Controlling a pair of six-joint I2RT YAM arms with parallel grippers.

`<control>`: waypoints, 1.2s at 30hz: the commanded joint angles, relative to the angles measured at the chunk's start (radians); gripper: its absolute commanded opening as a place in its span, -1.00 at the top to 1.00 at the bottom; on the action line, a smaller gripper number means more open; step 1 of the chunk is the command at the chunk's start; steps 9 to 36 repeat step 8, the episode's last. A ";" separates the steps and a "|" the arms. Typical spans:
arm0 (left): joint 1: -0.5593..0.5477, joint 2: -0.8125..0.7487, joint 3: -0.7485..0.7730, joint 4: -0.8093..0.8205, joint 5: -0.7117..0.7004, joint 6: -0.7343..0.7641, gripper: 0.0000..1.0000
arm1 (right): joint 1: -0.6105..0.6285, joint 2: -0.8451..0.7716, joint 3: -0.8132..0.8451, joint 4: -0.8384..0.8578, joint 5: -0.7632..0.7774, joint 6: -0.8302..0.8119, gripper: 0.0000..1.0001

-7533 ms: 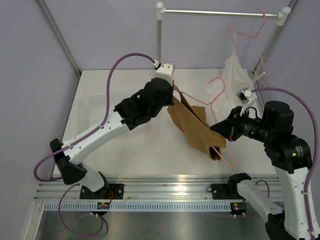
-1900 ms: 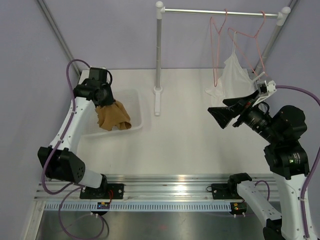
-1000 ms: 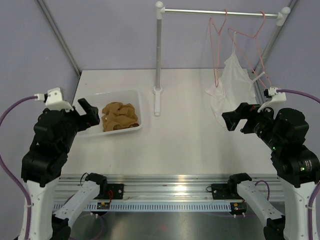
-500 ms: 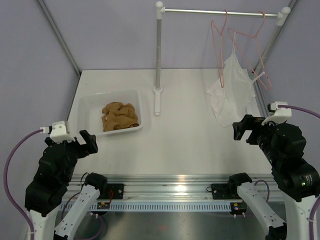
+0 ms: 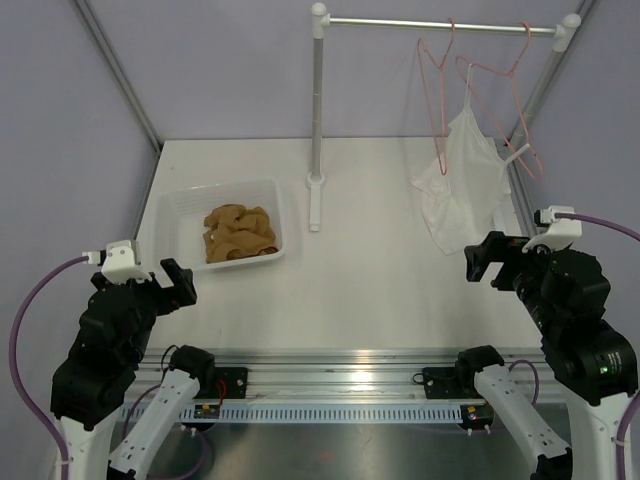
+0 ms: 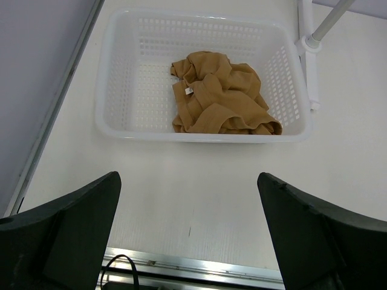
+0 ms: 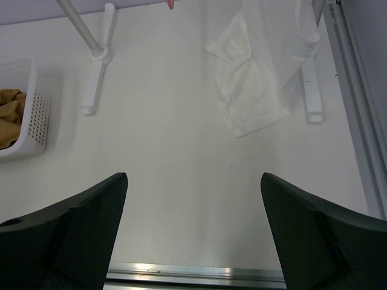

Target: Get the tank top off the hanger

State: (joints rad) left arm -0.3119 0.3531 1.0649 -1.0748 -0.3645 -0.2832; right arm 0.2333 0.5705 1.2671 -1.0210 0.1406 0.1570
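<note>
**A:** Where's the tank top (image 6: 217, 96)?

**B:** Crumpled in the white basket (image 6: 202, 136) at the far left of the table (image 5: 360, 260), touching no wire at all. The hanger (image 5: 434, 100) hangs bare from the rail (image 5: 440, 24) at the far right. It is just left of a second hanger (image 5: 492, 70), which carries the white top (image 5: 465, 185).

**A:** So which step is this?

**B:** By my reading, the very end. Tank top and hanger are well apart, so the removal looks done.

**A:** And the grippers?

**B:** The left gripper (image 6: 187, 178) is spread wide with nothing between its fingers, hovering above bare table on the near side of the basket. The right gripper (image 7: 193, 176) is likewise splayed and empty. It hangs over the table on the right, nearer than the white top's hem.

**A:** What does the next move call for?

**B:** Little, I'd say. Both arms are raised at the near edge, apart from rail and basket, so parking there would do. The one thing to avoid is reaching for the white top, which isn't part of the job.
</note>
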 commanded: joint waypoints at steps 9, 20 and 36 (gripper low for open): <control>-0.004 0.009 0.023 0.056 0.006 0.024 -0.98 | 0.008 0.028 -0.005 0.036 0.020 0.004 -1.00; -0.004 0.009 0.023 0.056 0.006 0.024 -0.98 | 0.008 0.028 -0.005 0.036 0.020 0.004 -1.00; -0.004 0.009 0.023 0.056 0.006 0.024 -0.98 | 0.008 0.028 -0.005 0.036 0.020 0.004 -1.00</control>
